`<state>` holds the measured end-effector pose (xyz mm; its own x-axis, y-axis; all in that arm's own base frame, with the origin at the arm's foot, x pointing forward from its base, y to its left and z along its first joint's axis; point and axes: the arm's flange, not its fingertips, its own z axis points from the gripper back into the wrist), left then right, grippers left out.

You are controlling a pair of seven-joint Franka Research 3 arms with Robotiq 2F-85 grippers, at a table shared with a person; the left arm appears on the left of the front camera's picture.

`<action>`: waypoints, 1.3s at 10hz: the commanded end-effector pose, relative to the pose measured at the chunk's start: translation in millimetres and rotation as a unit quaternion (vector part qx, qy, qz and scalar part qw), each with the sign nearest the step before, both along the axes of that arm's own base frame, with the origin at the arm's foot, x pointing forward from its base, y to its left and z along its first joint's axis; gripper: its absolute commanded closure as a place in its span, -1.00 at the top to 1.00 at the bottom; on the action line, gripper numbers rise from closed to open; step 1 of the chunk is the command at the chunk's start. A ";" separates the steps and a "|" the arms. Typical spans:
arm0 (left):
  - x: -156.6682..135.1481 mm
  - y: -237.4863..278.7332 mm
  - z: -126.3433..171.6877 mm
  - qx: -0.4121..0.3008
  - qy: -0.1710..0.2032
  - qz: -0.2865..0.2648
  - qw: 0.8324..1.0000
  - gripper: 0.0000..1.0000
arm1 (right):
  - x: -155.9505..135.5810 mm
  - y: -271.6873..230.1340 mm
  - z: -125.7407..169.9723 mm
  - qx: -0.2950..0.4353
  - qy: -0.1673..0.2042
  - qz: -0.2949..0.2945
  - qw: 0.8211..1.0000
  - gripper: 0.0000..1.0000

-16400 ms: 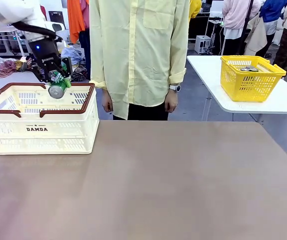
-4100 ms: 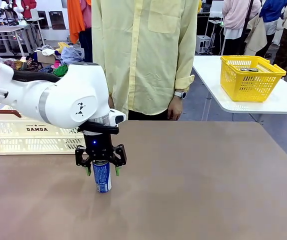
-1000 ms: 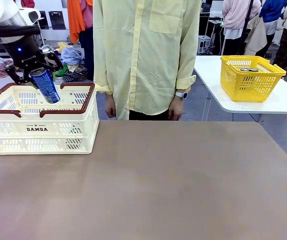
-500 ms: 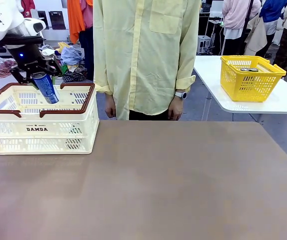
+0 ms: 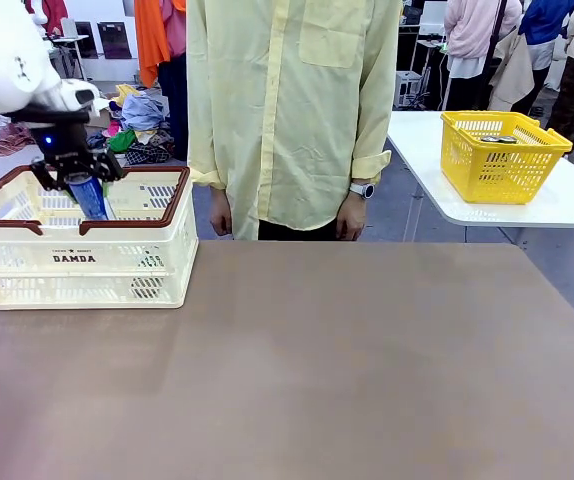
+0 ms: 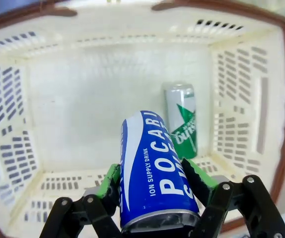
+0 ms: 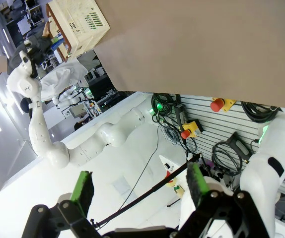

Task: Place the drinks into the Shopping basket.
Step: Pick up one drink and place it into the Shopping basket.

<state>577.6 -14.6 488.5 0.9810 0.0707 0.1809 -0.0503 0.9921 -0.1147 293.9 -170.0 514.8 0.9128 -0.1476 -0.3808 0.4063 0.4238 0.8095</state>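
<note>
- Left gripper (image 6: 154,174) clamps the blue can (image 6: 152,153) inside the Shopping basket (image 6: 13,114); we judge release imminent.
- Green can (image 6: 181,121) lies beyond its fingertips.
- Right gripper (image 7: 138,183) open, empty.

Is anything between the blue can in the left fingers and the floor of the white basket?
Nothing visible blocks it. The left gripper holds the blue can over the Shopping basket's bare floor; the green can lies close beside that path, by a side wall.

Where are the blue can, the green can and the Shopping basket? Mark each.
blue can (image 6: 155,171): left wrist view, printed side.
green can (image 6: 181,124): left wrist view, label.
Shopping basket (image 5: 137,262): front view, front wall.
</note>
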 end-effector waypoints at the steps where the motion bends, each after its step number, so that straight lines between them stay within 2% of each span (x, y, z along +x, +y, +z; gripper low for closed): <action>1: 13.8 5.9 -12.2 -0.018 0.015 -0.014 1.000 -1.00 | -3.1 -2.8 -0.7 -0.006 -0.005 0.010 1.000 1.00; 3: 12.1 1.6 -41.6 -0.017 0.033 -0.015 0.999 -1.00 | -3.1 -2.8 -0.7 -0.006 -0.005 0.010 1.000 1.00; 6: 15.3 -1.9 -47.9 -0.013 0.032 -0.008 0.999 -1.00 | -3.1 -2.8 -0.7 -0.006 -0.005 0.010 1.000 1.00; 7: 16.8 -3.3 -47.0 -0.013 0.031 -0.007 0.999 -0.41 | -3.1 -2.8 -0.7 -0.006 -0.005 0.010 1.000 1.00; 8: 17.5 -4.8 -48.1 -0.006 0.033 -0.008 0.999 0.73 | -3.1 -2.8 -0.7 -0.006 -0.005 0.010 1.000 1.00; 9: 18.8 -6.5 -49.7 0.001 0.037 -0.007 0.999 1.00 | -3.1 -2.8 -0.7 -0.006 -0.005 0.010 1.000 1.00; 13: 18.4 -5.2 -46.8 0.008 0.028 0.001 1.000 1.00 | -3.1 -2.8 -0.7 -0.006 -0.005 0.010 1.000 1.00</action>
